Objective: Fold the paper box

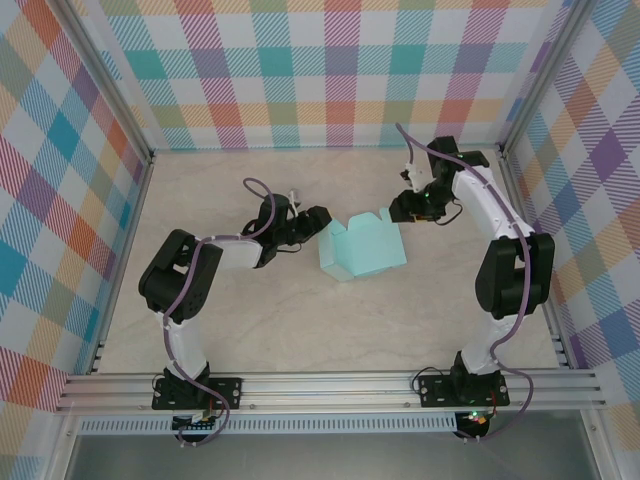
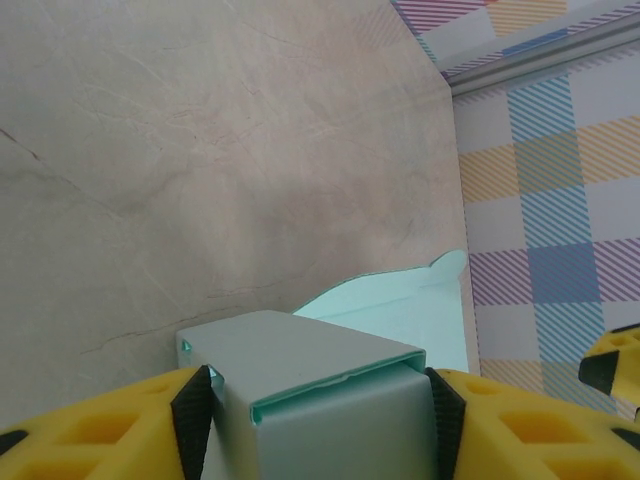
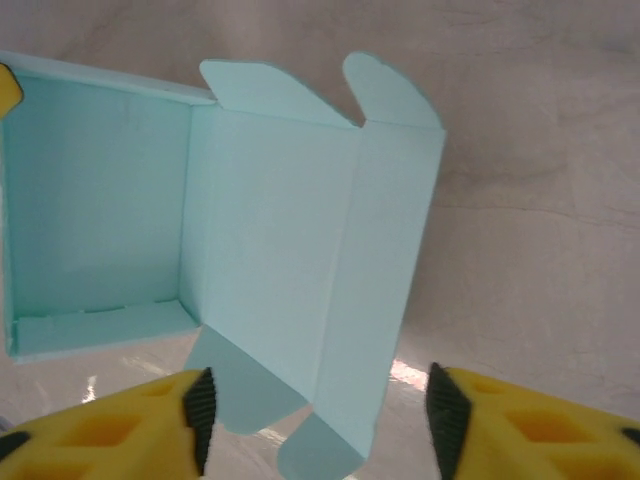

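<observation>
Left pincer (image 2: 315, 425) straddles a folded end wall of the pale mint-turquoise card paper box (image 1: 362, 250), pads (image 2: 192, 420) close on both sides; whether they press it I cannot tell. At the box's one o'clock the right pincer (image 3: 318, 425) gapes wide, gripping nothing. The box sits mid-counter (image 1: 250, 330).

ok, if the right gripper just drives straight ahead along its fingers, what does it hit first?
The paper box: its unfolded panel and end tabs lie straight ahead of the right gripper, starting between its open fingers. Height above the card is unclear.
</observation>
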You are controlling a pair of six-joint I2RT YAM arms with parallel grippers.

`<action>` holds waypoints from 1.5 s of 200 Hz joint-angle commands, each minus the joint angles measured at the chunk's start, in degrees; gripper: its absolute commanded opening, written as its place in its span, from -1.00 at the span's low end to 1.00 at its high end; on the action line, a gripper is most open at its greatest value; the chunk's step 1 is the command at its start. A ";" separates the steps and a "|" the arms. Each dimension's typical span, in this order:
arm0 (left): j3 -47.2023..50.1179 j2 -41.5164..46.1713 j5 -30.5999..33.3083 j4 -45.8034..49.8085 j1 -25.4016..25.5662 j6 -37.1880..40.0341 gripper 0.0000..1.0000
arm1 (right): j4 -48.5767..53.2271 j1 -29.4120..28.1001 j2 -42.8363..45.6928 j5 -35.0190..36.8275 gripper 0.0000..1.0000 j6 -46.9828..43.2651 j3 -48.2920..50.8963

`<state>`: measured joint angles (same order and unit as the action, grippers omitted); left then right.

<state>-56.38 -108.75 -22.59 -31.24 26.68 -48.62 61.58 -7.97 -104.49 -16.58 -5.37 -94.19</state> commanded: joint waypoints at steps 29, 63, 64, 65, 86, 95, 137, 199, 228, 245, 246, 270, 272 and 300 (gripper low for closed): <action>0.88 0.21 -0.41 1.27 -1.19 1.04 0.07 | 2.85 2.89 -5.20 -12.73 0.30 2.07 1.24; 0.92 0.10 -0.37 1.27 -1.20 0.76 0.06 | -0.86 1.74 -9.05 -17.36 0.23 5.13 5.83; 0.92 0.11 -0.40 1.32 -1.19 0.74 0.06 | -1.07 1.73 -9.06 -17.49 0.23 5.21 5.93; 0.92 0.11 -0.33 1.38 -1.23 0.73 0.06 | -1.23 1.69 -9.06 -17.55 0.22 5.33 6.12; 0.92 0.29 -0.35 1.63 -1.29 0.72 0.06 | -3.68 0.75 -9.46 -20.65 0.05 6.42 7.35; 0.90 0.38 -0.32 1.63 -1.32 0.72 0.06 | -3.90 0.17 -9.76 -21.70 -0.23 5.89 7.19; 1.91 2.03 -0.62 -1.39 -2.47 -1.52 0.48 | -1.27 -1.15 -8.10 -15.35 -1.00 0.34 3.30; 3.46 12.05 -0.76 4.59 -8.15 3.92 1.00 | 6.89 -6.19 -7.24 8.45 -1.00 -17.70 -6.70; 6.49 15.09 -3.44 3.95 -11.81 4.71 1.00 | 0.94 -13.02 -6.42 29.13 -1.00 -26.19 -4.15; 8.04 14.76 -5.75 2.75 -13.56 3.66 1.00 | -1.00 -15.85 -6.78 32.03 -1.00 -30.83 -4.33; 8.00 14.69 -5.86 2.93 -13.61 3.69 1.00 | -1.14 -16.03 -6.78 32.08 -1.00 -31.02 -4.33; 7.05 13.44 -8.84 7.91 -14.08 9.10 0.86 | -3.46 -19.85 -7.11 32.50 -1.00 -35.02 -5.08; 7.05 13.36 -9.11 8.05 -14.10 9.52 0.83 | -3.55 -20.17 -7.17 32.60 -1.00 -35.16 -5.27; 8.63 13.58 -9.06 8.11 -14.11 12.94 0.73 | -1.35 -22.82 -8.86 35.10 -1.00 -35.76 -9.44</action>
<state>-49.52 -95.24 -29.32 -23.79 12.82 -40.75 59.92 -29.58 -112.01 13.17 -37.04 -99.90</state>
